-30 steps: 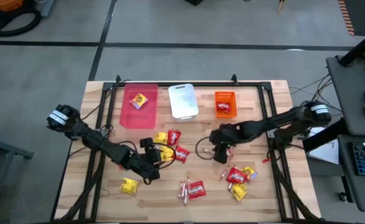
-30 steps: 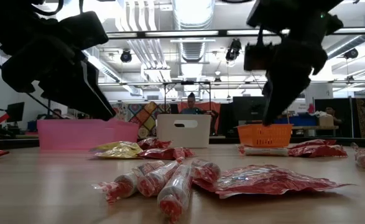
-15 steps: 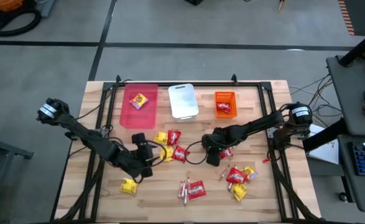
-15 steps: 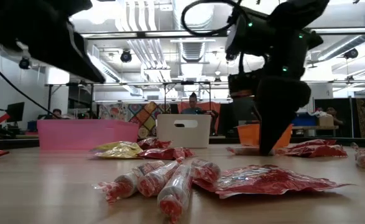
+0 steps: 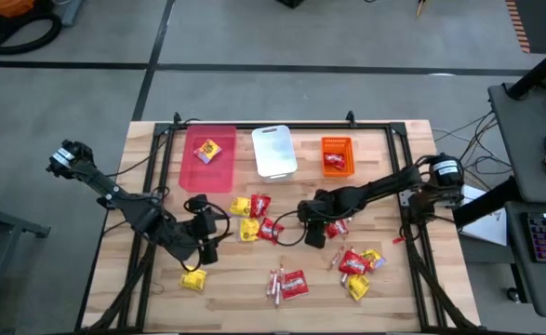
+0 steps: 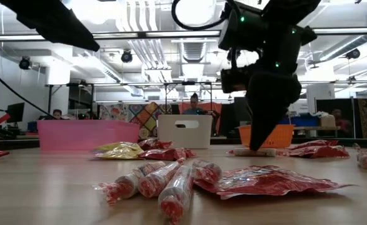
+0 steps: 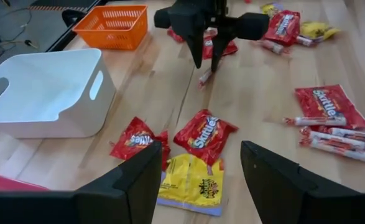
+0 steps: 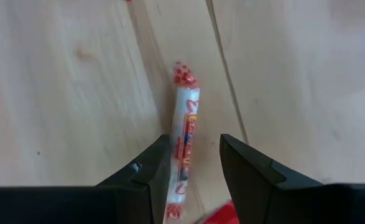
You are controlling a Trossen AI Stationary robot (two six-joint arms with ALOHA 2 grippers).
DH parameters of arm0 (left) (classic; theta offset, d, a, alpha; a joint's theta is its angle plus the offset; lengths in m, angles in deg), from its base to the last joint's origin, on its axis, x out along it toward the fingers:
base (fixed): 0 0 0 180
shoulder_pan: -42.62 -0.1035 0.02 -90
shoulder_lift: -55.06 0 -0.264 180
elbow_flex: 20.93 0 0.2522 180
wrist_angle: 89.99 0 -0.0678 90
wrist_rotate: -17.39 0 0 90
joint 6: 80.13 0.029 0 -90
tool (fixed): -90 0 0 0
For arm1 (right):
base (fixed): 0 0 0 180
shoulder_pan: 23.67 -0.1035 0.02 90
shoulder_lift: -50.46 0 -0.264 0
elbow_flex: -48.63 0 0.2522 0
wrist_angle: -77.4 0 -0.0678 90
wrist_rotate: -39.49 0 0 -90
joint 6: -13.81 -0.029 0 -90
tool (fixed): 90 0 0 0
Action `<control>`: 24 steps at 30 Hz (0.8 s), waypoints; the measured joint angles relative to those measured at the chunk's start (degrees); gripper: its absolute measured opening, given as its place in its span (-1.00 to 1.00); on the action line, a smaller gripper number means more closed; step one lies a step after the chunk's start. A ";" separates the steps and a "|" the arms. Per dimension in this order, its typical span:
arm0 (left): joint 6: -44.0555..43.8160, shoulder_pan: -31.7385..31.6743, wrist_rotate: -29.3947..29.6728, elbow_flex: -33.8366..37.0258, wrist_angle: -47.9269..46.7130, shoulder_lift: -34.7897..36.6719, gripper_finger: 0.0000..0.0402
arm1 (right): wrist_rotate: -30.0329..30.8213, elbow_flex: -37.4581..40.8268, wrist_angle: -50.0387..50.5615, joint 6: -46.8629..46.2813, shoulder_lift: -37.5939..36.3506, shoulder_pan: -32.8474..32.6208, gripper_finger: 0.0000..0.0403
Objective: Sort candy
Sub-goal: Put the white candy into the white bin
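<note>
Candy lies scattered over the counter's middle and near edge. Right pincer (image 8: 189,171) hangs low, fingers parted around a thin stick (image 8: 185,134) lying flat mid-counter, not yet closed. It looks light, stiff and crinkly-slick, best pinched across its middle. Left pincer (image 7: 198,177) hovers wide above red packets (image 7: 204,133) reading "Skittles" and a yellow packet (image 7: 188,185), its print unreadable.

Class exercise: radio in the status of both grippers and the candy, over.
Right gripper open, straddling a candy stick on the table. Left gripper open, empty, above a yellow packet. Nothing blocking.
</note>
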 joint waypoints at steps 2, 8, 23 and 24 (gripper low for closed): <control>-0.01 0.00 0.02 0.24 -0.05 -0.39 0.00 | -0.10 -0.02 -0.90 -0.05 1.09 -0.14 -0.35; -1.08 0.00 0.24 0.55 -0.13 -2.33 0.00 | -0.55 -0.21 -2.40 0.81 4.09 -0.12 -0.38; -1.77 0.00 -0.20 0.57 -0.70 -3.38 0.00 | -0.38 -0.58 -3.24 3.20 1.70 -0.03 -0.94; -1.77 0.00 -0.26 0.57 -1.03 -3.37 0.00 | -0.52 -0.94 -2.25 4.02 1.15 0.02 -0.95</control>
